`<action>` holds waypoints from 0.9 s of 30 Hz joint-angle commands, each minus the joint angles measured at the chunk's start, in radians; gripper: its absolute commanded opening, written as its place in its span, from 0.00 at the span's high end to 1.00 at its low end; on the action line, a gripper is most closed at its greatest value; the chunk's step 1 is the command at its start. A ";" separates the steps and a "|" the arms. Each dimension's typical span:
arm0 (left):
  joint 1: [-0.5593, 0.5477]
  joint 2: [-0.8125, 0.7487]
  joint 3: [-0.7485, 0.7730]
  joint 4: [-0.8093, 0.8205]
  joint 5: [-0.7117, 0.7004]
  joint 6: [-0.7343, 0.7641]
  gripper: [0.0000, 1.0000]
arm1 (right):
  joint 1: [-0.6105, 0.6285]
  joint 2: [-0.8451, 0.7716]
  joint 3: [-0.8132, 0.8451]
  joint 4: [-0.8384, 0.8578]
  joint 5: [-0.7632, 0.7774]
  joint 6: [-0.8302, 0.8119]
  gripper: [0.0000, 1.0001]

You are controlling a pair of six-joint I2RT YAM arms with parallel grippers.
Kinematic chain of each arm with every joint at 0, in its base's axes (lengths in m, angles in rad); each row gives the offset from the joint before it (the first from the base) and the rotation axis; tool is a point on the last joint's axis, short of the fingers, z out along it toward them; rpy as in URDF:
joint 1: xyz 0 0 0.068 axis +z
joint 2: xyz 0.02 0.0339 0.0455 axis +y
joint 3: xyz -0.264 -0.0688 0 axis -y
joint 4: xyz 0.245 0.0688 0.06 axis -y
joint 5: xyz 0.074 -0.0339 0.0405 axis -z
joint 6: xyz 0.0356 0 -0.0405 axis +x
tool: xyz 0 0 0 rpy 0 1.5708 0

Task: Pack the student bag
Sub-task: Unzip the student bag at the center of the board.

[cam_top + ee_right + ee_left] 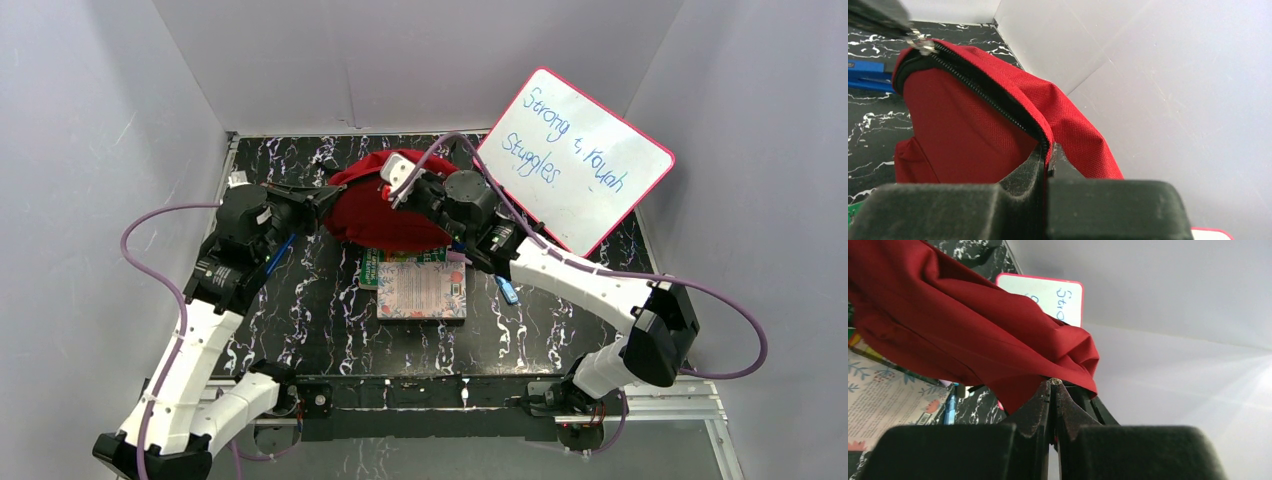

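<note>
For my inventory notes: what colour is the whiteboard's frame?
The whiteboard frame is pink; best in top external view.

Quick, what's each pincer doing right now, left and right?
Left pincer: closed, pinching the red fabric of the student bag.
Right pincer: closed on the student bag's zipper edge.

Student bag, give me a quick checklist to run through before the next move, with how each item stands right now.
1. Grip of left tool: ok, shut on the bag fabric.
2. Grip of right tool: ok, shut on the bag's edge beside the zipper.
3. Opening wide enough: cannot tell, the mouth is not shown.
4. The books packed: not ok, they lie on the table in front of the bag.
5. A tool free to pick them up: not ok, both hold the bag.
</note>
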 commanded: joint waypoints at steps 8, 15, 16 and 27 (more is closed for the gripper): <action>0.008 -0.075 -0.019 -0.103 -0.259 0.055 1.00 | -0.163 -0.057 0.033 0.005 0.191 0.210 1.00; 0.017 -0.034 -0.140 -0.018 -0.272 0.017 1.00 | -0.236 -0.038 0.090 -0.062 0.216 0.321 1.00; 0.021 -0.033 -0.154 -0.001 -0.271 0.009 1.00 | -0.248 -0.036 0.099 -0.072 0.218 0.337 1.00; 0.143 0.059 -0.208 0.112 -0.160 0.044 1.00 | -0.362 -0.017 0.162 -0.160 0.185 0.472 1.00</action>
